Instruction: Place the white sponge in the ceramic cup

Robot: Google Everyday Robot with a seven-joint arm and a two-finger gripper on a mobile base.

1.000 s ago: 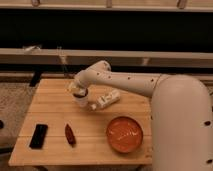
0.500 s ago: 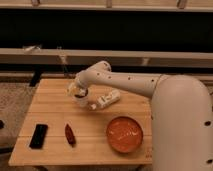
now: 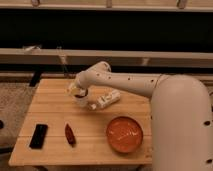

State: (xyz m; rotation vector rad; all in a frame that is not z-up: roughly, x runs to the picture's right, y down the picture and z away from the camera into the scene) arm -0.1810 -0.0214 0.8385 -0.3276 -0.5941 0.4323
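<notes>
My gripper (image 3: pixel 76 90) is at the end of the white arm, over the back left part of the wooden table (image 3: pixel 55 147). It hangs right above the small white ceramic cup (image 3: pixel 81 100), close to its rim or touching it. A whitish-cream patch at the gripper's tip, on its left side, looks like the white sponge (image 3: pixel 72 89). I cannot tell whether the sponge is held or rests in the cup's mouth.
An elongated white bottle (image 3: pixel 106 99) lies just right of the cup. A wide orange-red bowl (image 3: pixel 124 134) stands at the front right. A dark red object (image 3: pixel 70 134) and a black flat object (image 3: pixel 38 136) lie at the front left.
</notes>
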